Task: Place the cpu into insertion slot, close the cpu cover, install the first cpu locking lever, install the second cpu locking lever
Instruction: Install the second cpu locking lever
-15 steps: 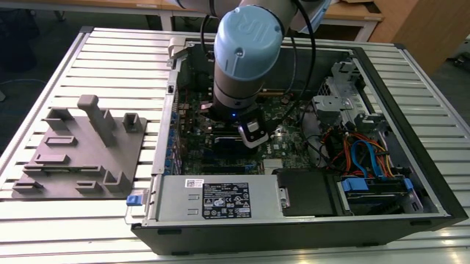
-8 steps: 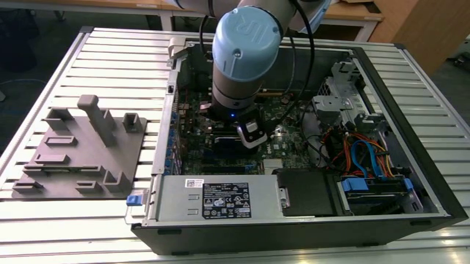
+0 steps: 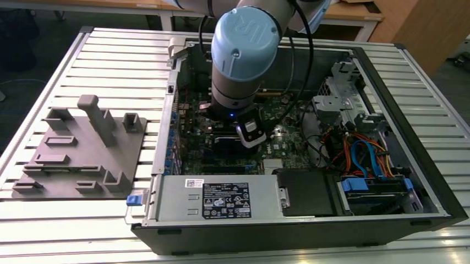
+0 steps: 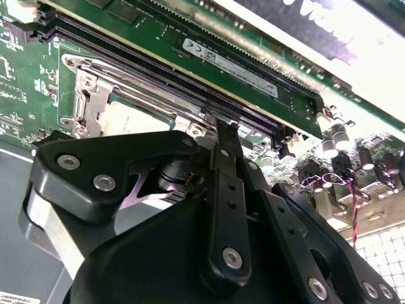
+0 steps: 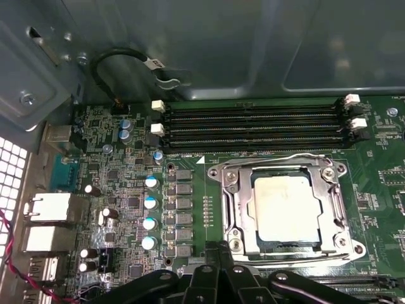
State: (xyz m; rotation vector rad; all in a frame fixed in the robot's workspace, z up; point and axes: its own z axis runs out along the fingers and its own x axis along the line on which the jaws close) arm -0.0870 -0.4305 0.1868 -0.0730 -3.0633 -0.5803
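Cpu (image 5: 286, 208) seated in slot (image 5: 235, 218), cover (image 5: 334, 201) lowered around it; levers apparently latched, though uncertain. Gripper (image 5: 218, 252) hovering just beside socket, fingers near together, holding nothing visible.

Exterior view: even, diffuse overhead light; the slatted table (image 3: 96, 60) reads bright and sharp. The interior of the computer case (image 3: 433, 203) is dimmer, shaded by the arm, with soft-edged shadows. A mild sheen sits on the arm's blue joint cap (image 3: 246, 38).

Second wrist view: strong glare washes out a pale strip (image 4: 354, 50) beyond the memory slots (image 4: 190, 76). The black gripper linkage (image 4: 221, 253), closest to the lens, is soft and dark, with dull highlights.

First wrist view: moderate, even light. The cpu (image 5: 286, 208) lid shows a soft reflection; the motherboard (image 5: 126, 190) is in focus, the case wall (image 5: 209, 38) grey and shadowed.
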